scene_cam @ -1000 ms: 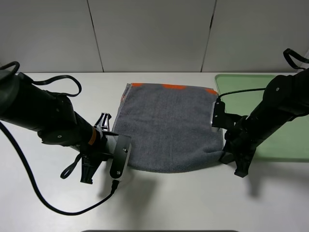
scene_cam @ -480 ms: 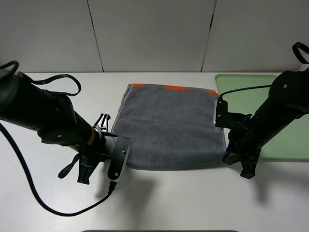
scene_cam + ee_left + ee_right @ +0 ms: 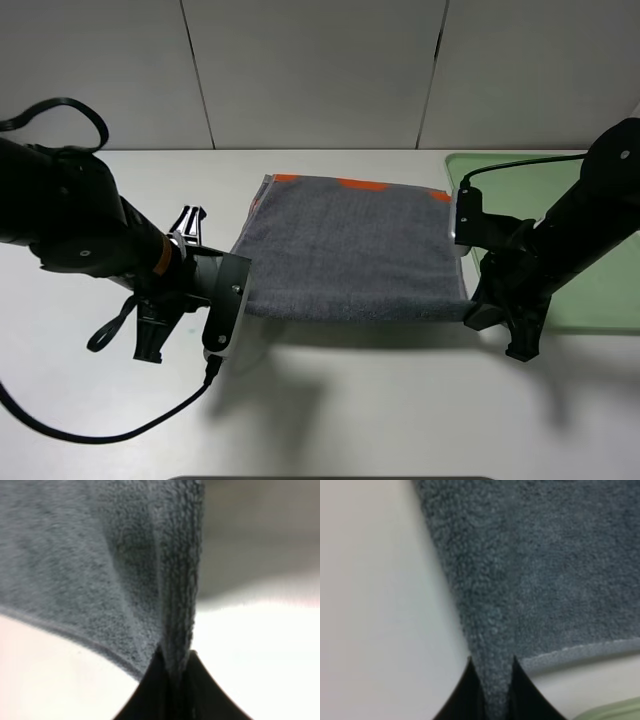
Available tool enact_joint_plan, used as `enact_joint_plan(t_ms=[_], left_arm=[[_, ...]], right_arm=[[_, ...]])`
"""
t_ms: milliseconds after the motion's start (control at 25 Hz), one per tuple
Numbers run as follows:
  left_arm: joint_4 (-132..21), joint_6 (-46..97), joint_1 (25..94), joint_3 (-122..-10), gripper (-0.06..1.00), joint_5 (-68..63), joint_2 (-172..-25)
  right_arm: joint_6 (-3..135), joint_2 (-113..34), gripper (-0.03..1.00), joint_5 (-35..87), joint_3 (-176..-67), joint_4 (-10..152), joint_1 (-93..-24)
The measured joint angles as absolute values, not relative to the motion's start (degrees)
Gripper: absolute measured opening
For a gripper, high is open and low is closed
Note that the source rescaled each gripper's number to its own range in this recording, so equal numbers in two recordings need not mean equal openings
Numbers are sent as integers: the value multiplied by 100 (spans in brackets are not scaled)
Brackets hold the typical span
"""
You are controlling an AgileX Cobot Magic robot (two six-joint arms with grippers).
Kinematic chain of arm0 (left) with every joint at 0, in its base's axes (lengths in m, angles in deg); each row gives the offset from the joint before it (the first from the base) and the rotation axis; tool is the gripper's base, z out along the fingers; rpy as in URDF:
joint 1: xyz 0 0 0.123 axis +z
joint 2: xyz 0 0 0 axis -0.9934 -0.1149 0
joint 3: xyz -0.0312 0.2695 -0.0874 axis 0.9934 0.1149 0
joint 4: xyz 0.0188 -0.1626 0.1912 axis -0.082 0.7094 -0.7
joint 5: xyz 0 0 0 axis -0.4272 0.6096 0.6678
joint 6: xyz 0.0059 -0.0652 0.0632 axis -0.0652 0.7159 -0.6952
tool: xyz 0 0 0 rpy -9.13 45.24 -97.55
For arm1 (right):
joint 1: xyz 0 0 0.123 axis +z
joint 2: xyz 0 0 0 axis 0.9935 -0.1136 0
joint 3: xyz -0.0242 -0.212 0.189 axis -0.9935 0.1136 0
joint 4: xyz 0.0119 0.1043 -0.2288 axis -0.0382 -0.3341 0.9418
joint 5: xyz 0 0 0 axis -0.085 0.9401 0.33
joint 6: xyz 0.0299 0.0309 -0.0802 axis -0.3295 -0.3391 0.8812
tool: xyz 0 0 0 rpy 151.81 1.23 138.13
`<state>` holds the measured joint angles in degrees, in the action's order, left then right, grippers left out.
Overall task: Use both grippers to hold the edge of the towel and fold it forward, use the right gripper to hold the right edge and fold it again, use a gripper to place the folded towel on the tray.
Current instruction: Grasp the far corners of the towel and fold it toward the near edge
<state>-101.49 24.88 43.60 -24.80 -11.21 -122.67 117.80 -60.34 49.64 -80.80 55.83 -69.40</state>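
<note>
I read the towel (image 3: 350, 250) as plain charcoal grey, with orange patches along its far edge, perhaps a printed band. Right of the towel, the tray (image 3: 610, 300) is pale green. The table (image 3: 400, 420) under it is white; the left gripper (image 3: 175, 656) and right gripper (image 3: 491, 662) look black.

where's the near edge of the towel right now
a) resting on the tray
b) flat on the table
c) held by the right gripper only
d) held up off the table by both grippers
D: the left gripper and right gripper each pinch a near corner of the towel, and that edge casts a shadow on the table.
</note>
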Motion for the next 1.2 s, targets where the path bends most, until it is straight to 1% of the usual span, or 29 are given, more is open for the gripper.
enact_joint_plan(t_ms=[80,200,360,560,720,960,1200], left_arm=[[-10131,2521,4330,-2475,0,-1344,-12028],[-10127,2588,4170,-2475,0,-1740,-11809],[-10146,2652,3746,-2475,0,-2148,-11635],[-10151,3100,3274,-2475,0,-2459,-11443],[-10150,3335,3123,-2475,0,-2837,-11224],[-10117,3644,3116,-2474,0,-3155,-10627],[-10046,3659,3116,-2474,0,-3586,-10145]], right_arm=[[11700,-5925,0,5024,-8080,5582,-6887],[11479,-5776,0,5049,-8080,5805,-6516],[10768,-5691,0,5067,-8077,6182,-5842],[9903,-5642,0,5190,-8077,6481,-5381],[9647,-5380,0,5406,-8077,6545,-5296],[9364,-4662,0,5659,-8077,6598,-5296],[9030,-4135,0,6067,-8073,6801,-5296]])
